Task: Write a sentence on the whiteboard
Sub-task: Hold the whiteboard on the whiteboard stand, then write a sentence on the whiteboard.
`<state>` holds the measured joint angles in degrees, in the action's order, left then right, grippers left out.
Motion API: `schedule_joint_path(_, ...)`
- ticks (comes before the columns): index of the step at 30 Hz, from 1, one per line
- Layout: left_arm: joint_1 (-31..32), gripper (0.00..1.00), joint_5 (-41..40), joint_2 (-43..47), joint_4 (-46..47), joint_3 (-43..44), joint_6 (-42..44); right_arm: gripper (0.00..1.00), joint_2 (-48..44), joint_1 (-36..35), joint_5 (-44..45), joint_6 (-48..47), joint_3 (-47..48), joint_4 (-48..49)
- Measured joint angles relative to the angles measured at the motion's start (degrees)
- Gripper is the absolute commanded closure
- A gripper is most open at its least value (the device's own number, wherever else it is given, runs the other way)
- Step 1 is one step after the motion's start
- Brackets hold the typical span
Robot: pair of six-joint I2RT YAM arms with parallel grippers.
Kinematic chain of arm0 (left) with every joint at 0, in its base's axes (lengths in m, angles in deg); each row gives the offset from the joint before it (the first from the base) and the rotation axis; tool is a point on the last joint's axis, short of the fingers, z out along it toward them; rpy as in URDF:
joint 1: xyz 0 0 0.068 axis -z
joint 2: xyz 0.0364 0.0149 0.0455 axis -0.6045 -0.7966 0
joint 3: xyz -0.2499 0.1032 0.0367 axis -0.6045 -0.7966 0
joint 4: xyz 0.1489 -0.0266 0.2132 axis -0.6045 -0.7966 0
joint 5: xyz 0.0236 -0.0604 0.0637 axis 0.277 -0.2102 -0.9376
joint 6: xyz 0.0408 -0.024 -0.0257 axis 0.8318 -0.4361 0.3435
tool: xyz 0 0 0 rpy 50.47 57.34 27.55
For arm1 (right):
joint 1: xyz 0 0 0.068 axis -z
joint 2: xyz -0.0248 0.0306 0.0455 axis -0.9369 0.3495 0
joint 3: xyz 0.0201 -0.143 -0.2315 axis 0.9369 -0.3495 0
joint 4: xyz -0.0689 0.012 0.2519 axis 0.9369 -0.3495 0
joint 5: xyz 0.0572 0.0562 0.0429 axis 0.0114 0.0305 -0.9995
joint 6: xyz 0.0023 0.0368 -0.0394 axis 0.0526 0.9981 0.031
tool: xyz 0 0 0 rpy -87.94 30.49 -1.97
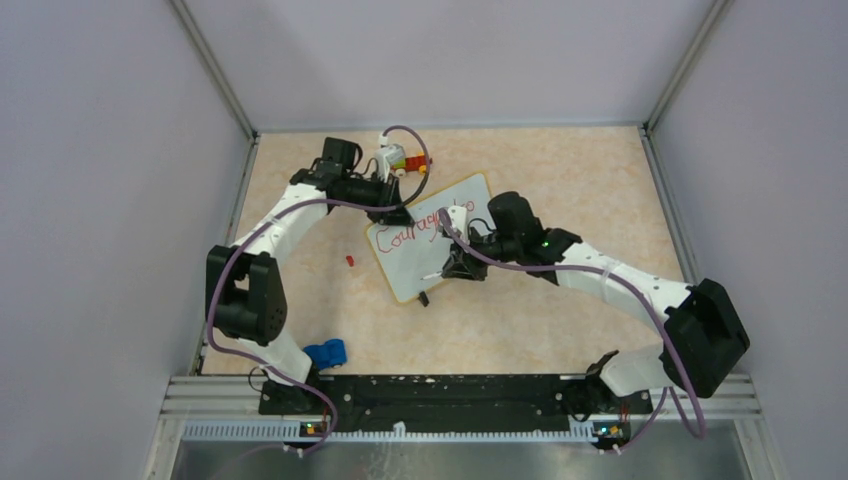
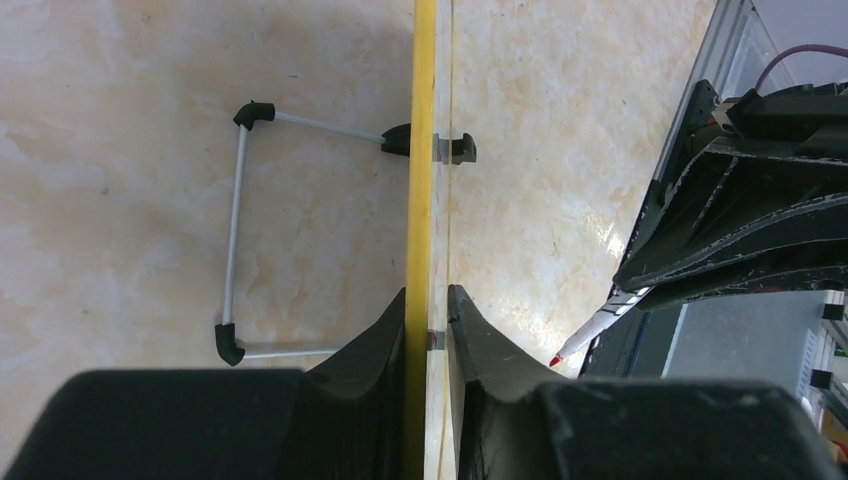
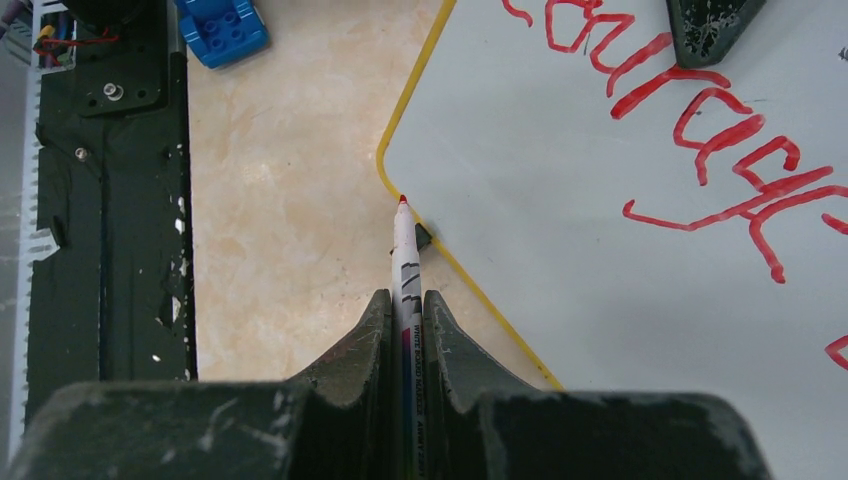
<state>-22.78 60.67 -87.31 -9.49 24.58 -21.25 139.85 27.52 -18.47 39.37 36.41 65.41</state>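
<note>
The whiteboard (image 1: 432, 262) lies tilted mid-table with the red sentence (image 1: 410, 235) across its upper part, starting "Courage". My left gripper (image 1: 392, 212) is at the board's far left corner. In the left wrist view the board's yellow rim (image 2: 422, 150) runs edge-on between the closed-in fingers of the left gripper (image 2: 428, 292). My right gripper (image 3: 405, 293) is shut on a white marker (image 3: 405, 260). Its red tip hovers at the board's rounded near corner (image 3: 392, 180), away from the red sentence (image 3: 700, 120).
The board's wire stand (image 2: 235, 230) with black feet sticks out behind it. A small red cap (image 1: 350, 260) lies left of the board. A blue block (image 1: 325, 353) sits near the left arm's base, and small coloured pieces (image 1: 400, 160) are at the back.
</note>
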Motion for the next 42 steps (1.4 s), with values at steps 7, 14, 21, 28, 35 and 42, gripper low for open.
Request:
schedule_joint_path(7, 0.5, 0.87, 1.6, -0.9, 0.1, 0.1, 0.9, 1.00, 0.0, -1.1, 0.5, -0.1, 0.0, 2.5)
schedule_joint_path(14, 0.5, 0.95, 2.9, -2.9, -0.7, 1.8, 1.2, 1.00, 1.1, -4.1, 4.0, 0.7, 0.1, 3.8)
schedule_joint_path(21, 0.5, 1.00, 3.1, -3.5, -1.0, 2.3, 1.2, 1.00, 1.1, -8.3, 11.2, 2.8, 0.1, 6.2)
schedule_joint_path(28, 0.5, 1.00, 3.6, -5.9, -3.1, 5.0, 1.9, 1.00, 2.6, -11.1, 17.6, 3.2, 0.1, 7.3)
schedule_joint_path(35, 0.5, 1.00, 4.7, -8.0, -5.3, 7.4, 3.1, 1.00, 3.0, -11.2, 21.9, 3.4, 0.1, 10.2)
schedule_joint_path(42, 0.5, 1.00, 5.0, -8.1, -5.6, 7.5, 3.8, 1.00, 4.2, -11.2, 24.3, 3.3, -0.1, 13.9)
